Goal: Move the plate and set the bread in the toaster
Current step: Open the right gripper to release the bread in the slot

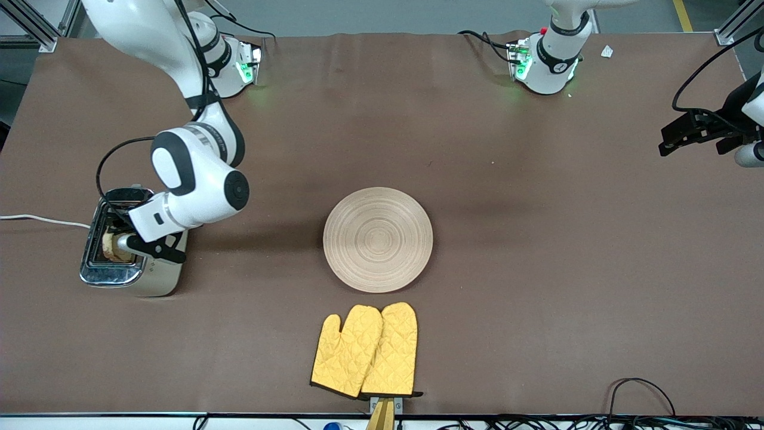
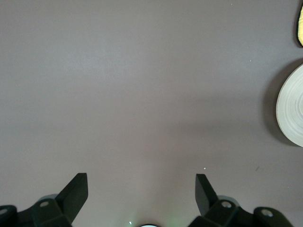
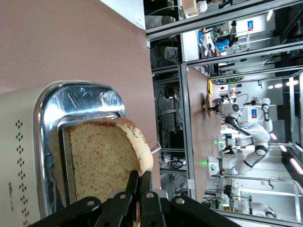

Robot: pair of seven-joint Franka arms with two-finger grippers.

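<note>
I take the toaster (image 1: pixel 128 248) as my landmark: it stands on the brown bench (image 1: pixel 537 239) at the right arm's end, its chrome top showing 2 slots and its white cord (image 1: pixel 42 220) trailing off toward the bench edge. My right pincer (image 1: pixel 122 242) sits directly over the toaster's top, and in the right wrist view its fingers (image 3: pixel 134 187) are pressed tight on the edge of the bread (image 3: pixel 106 158), 1 speckled slice with a darker crust that stands upright, partly down in a slot of the toaster (image 3: pixel 57 142) with its upper part clear of the chrome. The plate (image 1: pixel 378 239) lies flat near the middle of the bench, well apart from the toaster toward the left arm's end, bare on top. A pair of yellow oven mitts (image 1: pixel 365 351) lies nearer to the front camera than the toaster, just beside the plate's near rim without touching it. My left arm waits well away from the toaster, at its own end of the bench; its pincer (image 2: pixel 142 194) hangs over bare bench with the fingers spread wide and nothing between them, the plate's rim (image 2: pixel 291 113) showing at the margin of that wrist view.
</note>
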